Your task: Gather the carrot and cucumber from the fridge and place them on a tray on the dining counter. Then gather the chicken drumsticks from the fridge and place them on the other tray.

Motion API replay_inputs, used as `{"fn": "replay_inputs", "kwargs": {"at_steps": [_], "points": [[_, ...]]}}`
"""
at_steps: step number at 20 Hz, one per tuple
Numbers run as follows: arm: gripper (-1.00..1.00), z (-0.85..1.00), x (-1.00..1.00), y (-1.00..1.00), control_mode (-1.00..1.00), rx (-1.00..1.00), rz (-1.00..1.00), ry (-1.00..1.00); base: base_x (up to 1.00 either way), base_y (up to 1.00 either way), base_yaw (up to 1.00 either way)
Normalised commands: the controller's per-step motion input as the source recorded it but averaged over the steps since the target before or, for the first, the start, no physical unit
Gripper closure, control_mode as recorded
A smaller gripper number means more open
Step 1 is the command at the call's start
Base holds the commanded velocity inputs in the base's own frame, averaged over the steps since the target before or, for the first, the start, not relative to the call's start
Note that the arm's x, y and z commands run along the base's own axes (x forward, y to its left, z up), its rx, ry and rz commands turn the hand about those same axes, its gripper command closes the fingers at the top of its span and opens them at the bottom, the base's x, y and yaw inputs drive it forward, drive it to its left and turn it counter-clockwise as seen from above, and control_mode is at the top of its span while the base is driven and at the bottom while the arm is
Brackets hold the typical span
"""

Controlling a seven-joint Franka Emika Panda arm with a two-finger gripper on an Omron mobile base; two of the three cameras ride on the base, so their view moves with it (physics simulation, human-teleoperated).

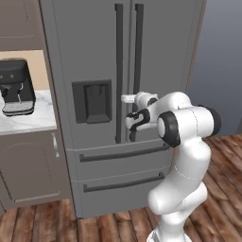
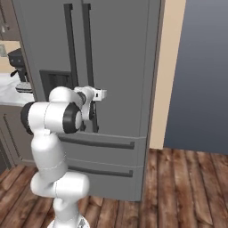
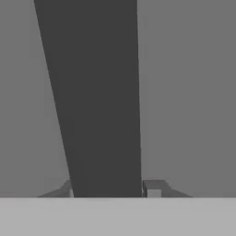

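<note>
Fridge point(image 1: 94, 56) doors stand closed, grey and tall, with two dark vertical handles meeting near the middle seam and two drawers with dark bar pulls below. The white arm reaches forward at about mid-height of the doors, and its end effector point(image 1: 133, 124) sits right at the lower stretch of the right door handle point(image 1: 137, 52). From the right base view the hand is pressed in close to the same handle point(image 2: 86, 53), just beside the ice and water dispenser point(image 2: 55, 82) set into the left door. In the hand view the dark bar of the handle point(image 3: 99, 101) runs up between the two fingertips point(image 3: 153, 188), which flank it closely on either side; contact cannot be made out, so whether the end effector actually clamps the handle cannot be told. Carrot, cucumber and drumsticks are not visible with the doors shut. To the left of the fridge a pale marble surface point(image 1: 28, 118) carries a dark coffee machine point(image 1: 16, 87), with brown cabinet doors beneath. Wood plank flooring point(image 1: 217, 156) spreads under the base.
</note>
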Motion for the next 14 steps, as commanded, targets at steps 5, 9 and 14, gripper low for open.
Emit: {"fn": "replay_inputs", "kwargs": {"at_steps": [5, 9, 14], "points": [[1.00, 0.05, -0.44, -0.26, -1.00, 0.24, 0.00, 0.15, 0.00, 0.00, 0.00], [1.00, 0.01, -0.69, -0.10, -1.00, 0.15, 0.00, 0.13, 0.00, 0.00, 0.00], [1.00, 0.00, -0.94, -0.24, -1.00, 0.04, 0.03, 0.03, 0.00, 0.00, 0.00]]}}
